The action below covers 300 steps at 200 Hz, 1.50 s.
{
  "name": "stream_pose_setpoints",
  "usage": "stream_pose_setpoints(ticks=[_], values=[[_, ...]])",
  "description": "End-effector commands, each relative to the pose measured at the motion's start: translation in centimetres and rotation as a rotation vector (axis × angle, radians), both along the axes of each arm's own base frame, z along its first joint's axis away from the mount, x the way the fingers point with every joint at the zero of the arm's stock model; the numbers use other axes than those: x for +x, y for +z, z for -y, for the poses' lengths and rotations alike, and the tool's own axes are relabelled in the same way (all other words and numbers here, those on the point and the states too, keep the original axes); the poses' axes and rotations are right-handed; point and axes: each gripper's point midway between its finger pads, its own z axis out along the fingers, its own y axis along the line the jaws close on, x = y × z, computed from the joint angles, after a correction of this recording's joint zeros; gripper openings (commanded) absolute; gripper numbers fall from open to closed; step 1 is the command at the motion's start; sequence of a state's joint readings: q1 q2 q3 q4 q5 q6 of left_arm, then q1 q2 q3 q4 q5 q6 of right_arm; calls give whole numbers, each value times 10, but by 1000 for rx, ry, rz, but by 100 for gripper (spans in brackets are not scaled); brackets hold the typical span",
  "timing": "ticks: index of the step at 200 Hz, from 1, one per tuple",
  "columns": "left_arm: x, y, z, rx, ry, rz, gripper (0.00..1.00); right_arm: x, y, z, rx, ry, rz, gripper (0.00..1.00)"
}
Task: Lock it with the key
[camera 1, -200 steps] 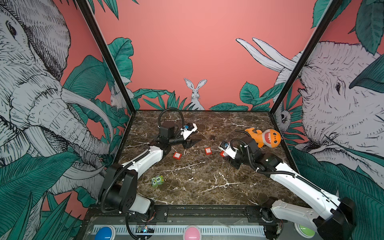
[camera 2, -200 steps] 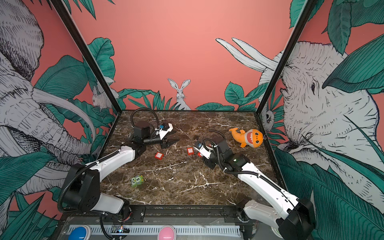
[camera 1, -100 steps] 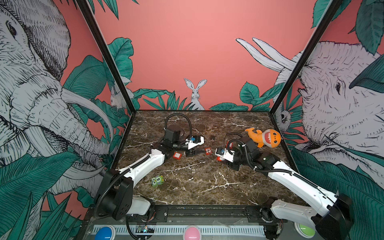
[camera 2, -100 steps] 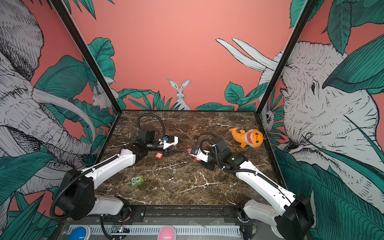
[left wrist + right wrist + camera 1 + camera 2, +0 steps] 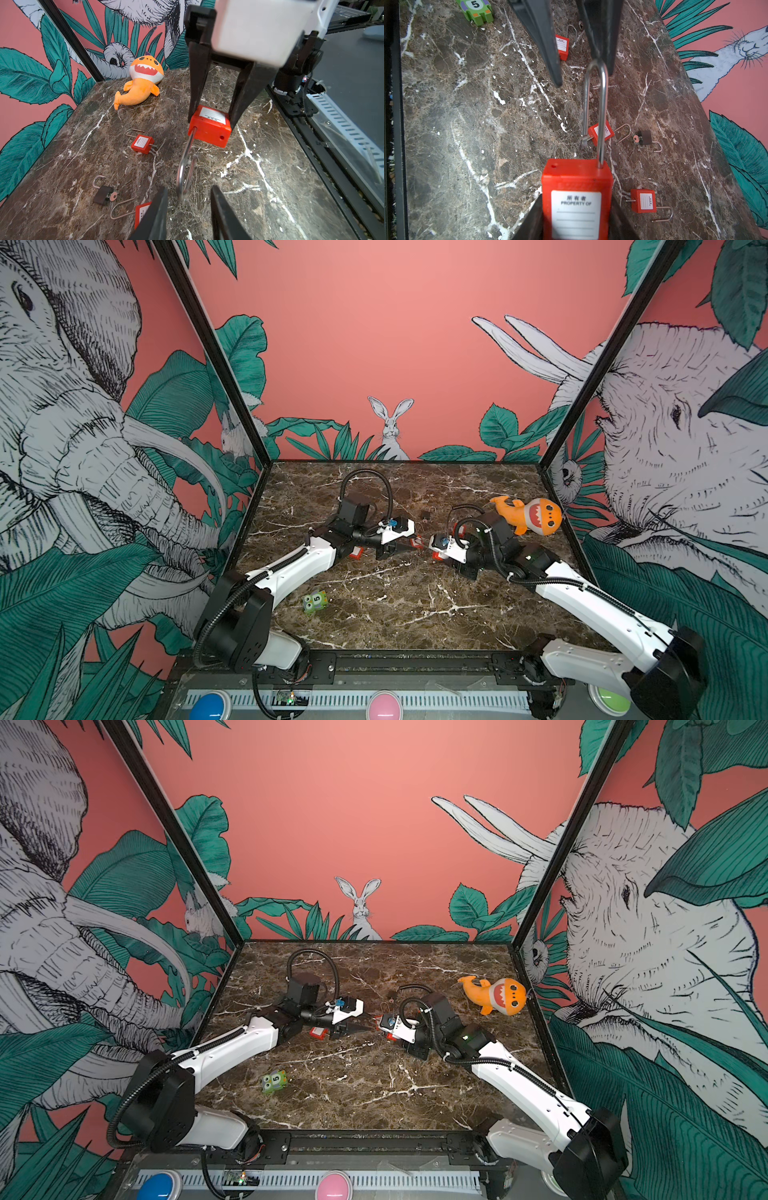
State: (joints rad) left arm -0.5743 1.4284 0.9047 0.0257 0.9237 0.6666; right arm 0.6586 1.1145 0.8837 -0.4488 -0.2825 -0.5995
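- Now, your tally on the marble table: four red padlocks, one dark padlock, one plush shark, one green toy car and two arms.
- Your right gripper clamps the body of the held red padlock near the table's centre and off the marble. Its shackle is sprung open and points toward 9 o'clock.
- Your left gripper has its fingers parted, straddling the shackle's bend. You cannot tell whether either finger touches the steel.
- Three loose red padlocks lie flat, one beneath the left arm at 9 o'clock of centre and two beside the grippers toward 12 o'clock.
- Just beyond them toward 12 o'clock, the dark padlock carries a pink-headed key.
- You'll find the plush shark at 2 o'clock and the green toy car at 8 o'clock.
- A second ago your grippers were well apart. Since then the left arm has swung in from 11 o'clock and the right has carried its padlock toward 9 o'clock to meet it. Shark and car have not moved.
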Motion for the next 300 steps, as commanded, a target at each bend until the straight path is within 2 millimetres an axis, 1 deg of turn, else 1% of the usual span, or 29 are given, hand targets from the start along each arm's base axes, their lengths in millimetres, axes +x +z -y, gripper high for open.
stream_pose_setpoints(ticks=[1,18,60,87,116,159,169,182,192,193,200,201,202,205,215,226,239,255,270,283,295,300], values=[[-2,13,6,-18,-28,24,33,10,20,-9,38,15,78,23],[-2,14,8,-22,-27,25,30,10,18,-9,31,16,77,23],[-1,15,11,-25,-33,9,28,10,16,-7,9,25,88,22],[0,16,13,-28,-33,-12,23,12,13,-5,-11,23,94,22],[0,16,16,-29,-37,-36,22,15,13,-4,-23,19,117,22],[1,15,17,-27,-42,-68,10,18,16,-4,-28,21,144,22],[1,16,18,-28,-43,-75,5,20,16,-4,-29,16,151,25],[2,16,19,-30,-43,-89,0,21,16,-3,-34,10,157,33],[2,17,19,-36,-44,-95,0,21,18,-3,-33,9,160,44],[2,17,19,-37,-45,-96,0,21,18,-3,-33,9,160,44],[1,18,20,-45,-44,-104,0,20,19,-2,-31,10,159,54],[2,18,20,-46,-42,-105,0,20,19,-2,-31,10,159,54],[2,18,20,-47,-42,-105,0,20,19,-2,-30,9,157,57],[2,18,21,-52,-39,-109,0,19,20,-3,-24,9,156,60],[3,21,22,-80,-37,-110,0,16,25,-3,-13,14,147,67],[3,24,23,-108,-34,-108,0,11,30,-1,-12,15,133,73],[0,26,23,-132,-50,-99,0,8,36,3,-5,16,111,75],[-2,28,23,-152,-61,-94,0,-2,41,9,5,26,46,75],[-4,30,22,-167,-67,-87,0,-2,42,17,-2,2,22,74],[-6,30,22,-170,-74,-88,0,-3,40,25,-14,-19,11,71],[-8,30,22,-172,-78,-82,0,-7,36,27,-13,-6,-10,68],[-9,30,22,-175,-82,-81,0,-9,34,26,-9,1,-24,64]])
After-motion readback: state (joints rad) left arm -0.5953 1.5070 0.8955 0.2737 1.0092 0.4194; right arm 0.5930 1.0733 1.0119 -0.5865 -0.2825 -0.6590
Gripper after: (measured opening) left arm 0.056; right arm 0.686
